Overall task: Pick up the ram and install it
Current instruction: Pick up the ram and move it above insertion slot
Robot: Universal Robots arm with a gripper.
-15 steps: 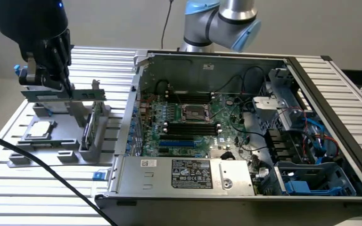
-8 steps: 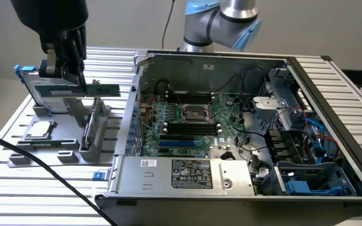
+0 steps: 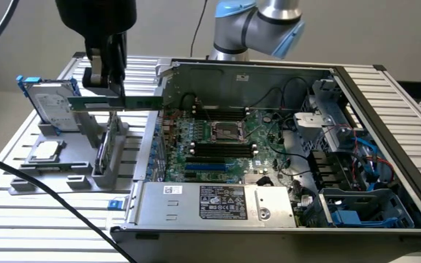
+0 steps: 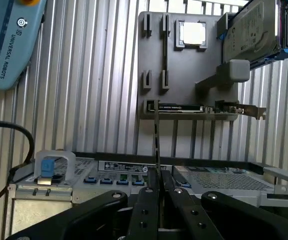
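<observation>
Gripper [image 3: 103, 94] pinches the ram [image 3: 134, 103] by its upper edge, level above the holder [image 3: 50, 178]; lower edge apparently kept free for seating.

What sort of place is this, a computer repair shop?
Probably a robotics lab bench rather than a shop. A robot arm stands behind an open computer case on a slatted metal table. A gripper holds the ram near a grey holder carrying a hard drive.
</observation>
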